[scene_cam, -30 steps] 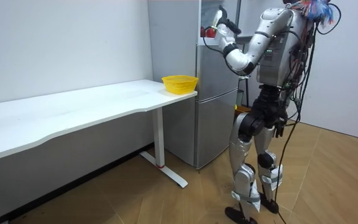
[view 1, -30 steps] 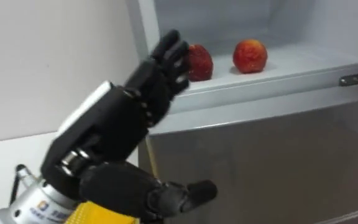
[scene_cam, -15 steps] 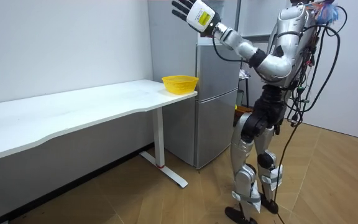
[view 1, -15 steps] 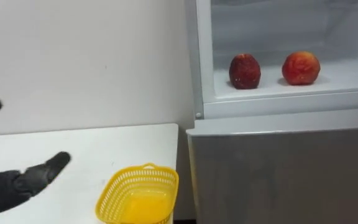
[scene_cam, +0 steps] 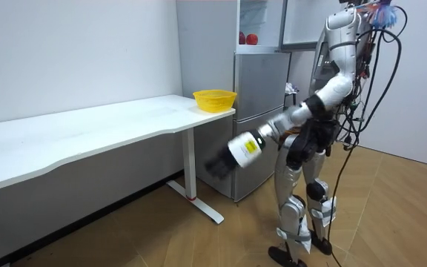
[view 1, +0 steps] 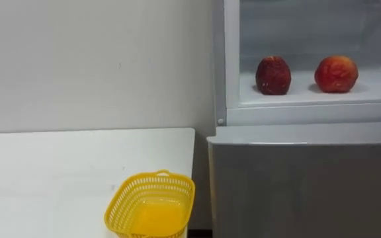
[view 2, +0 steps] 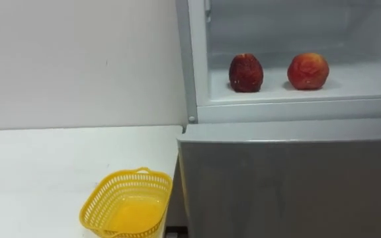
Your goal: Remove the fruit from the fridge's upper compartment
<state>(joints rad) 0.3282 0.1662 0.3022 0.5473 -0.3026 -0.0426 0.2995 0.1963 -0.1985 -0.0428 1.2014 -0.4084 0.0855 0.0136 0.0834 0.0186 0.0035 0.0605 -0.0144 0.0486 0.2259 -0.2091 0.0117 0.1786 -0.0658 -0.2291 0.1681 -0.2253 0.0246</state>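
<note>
Left hand [scene_cam: 216,164] is dropping from high in front of the fridge [scene_cam: 254,96] to low in front of it; fingers blurred, can't tell. Dark fruit [view 1: 273,75] and red fruit [view 1: 336,73] are still sitting on its upper shelf [view 1: 376,89].

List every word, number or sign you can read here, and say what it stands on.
Nothing can be read.
Yellow tag behind the left hand: dark marks, too blurred to read.
Fridge, yellow basket and table: no print visible.
</note>
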